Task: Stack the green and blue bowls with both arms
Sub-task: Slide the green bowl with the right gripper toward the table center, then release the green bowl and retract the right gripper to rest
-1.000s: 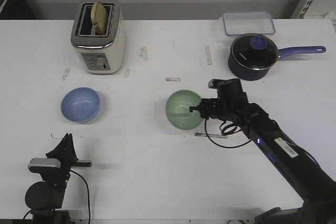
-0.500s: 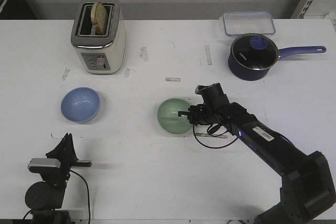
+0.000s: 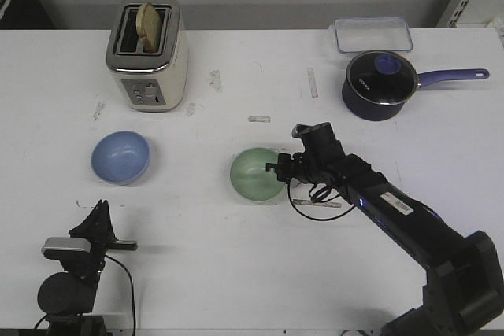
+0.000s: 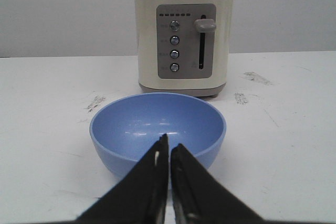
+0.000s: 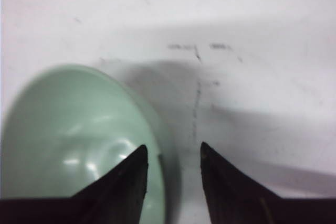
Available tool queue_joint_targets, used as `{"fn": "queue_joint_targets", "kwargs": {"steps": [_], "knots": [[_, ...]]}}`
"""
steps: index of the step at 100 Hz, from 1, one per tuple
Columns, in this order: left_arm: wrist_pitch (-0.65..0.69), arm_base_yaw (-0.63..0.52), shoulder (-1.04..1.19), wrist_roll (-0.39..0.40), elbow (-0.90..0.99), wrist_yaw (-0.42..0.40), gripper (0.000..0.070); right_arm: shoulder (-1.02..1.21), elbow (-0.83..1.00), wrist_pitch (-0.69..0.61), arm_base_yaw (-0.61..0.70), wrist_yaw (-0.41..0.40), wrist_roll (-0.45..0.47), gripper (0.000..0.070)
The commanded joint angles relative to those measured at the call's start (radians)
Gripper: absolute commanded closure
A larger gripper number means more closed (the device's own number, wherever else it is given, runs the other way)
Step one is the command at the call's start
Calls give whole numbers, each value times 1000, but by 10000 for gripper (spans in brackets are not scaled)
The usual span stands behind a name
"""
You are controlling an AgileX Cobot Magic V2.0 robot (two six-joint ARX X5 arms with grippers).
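Note:
The pale green bowl (image 3: 256, 176) sits on the white table near the middle. My right gripper (image 3: 277, 169) is at its right rim, jaws apart. In the right wrist view one finger (image 5: 131, 174) is inside the green bowl (image 5: 73, 135) and the other is outside, and the rim stands between them with a gap. The blue bowl (image 3: 120, 156) sits upright at the left. My left gripper (image 3: 98, 212) is just in front of it near the table's front edge. In the left wrist view it is shut and empty (image 4: 169, 148), pointing at the blue bowl (image 4: 157, 127).
A cream toaster (image 3: 148, 53) holding bread stands behind the blue bowl, and it also shows in the left wrist view (image 4: 184, 35). A dark navy saucepan (image 3: 380, 84) with a long handle and a clear lidded box (image 3: 372, 35) are at the back right. A loose black cable (image 3: 315, 202) hangs under my right wrist.
My right gripper and the green bowl have moved left, toward the blue bowl. The left arm and the blue bowl have not moved.

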Motion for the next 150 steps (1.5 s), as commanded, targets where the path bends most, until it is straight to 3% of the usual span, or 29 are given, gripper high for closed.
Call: {"fn": "queue_joint_targets", "kwargs": {"steps": [1, 8, 16, 29, 37, 55, 72, 90, 124, 150], "knots": [[15, 0, -2, -2, -21, 0, 699, -35, 19, 20, -2, 3, 6, 460], [15, 0, -2, -2, -21, 0, 699, -68, 19, 29, -10, 3, 5, 417], [15, 0, -2, -2, -21, 0, 699, -111, 18, 36, -24, 3, -6, 416], [15, 0, -2, -2, -21, 0, 699, -184, 5, 87, -50, 5, -142, 423], [15, 0, -2, -2, -21, 0, 699, -235, -31, 159, -74, 5, -254, 475], [15, 0, -2, -2, -21, 0, 699, -365, -159, 314, -136, 10, -420, 690], [15, 0, -2, -2, -21, 0, 699, -489, -290, 380, -196, 117, -552, 693], [15, 0, -2, -2, -21, 0, 699, -614, -422, 419, -275, 247, -563, 693], [15, 0, -2, -2, -21, 0, 699, -951, -730, 583, -352, 251, -563, 693], [15, 0, -2, -2, -21, 0, 699, -1188, -779, 481, -355, 250, -563, 693]]}}
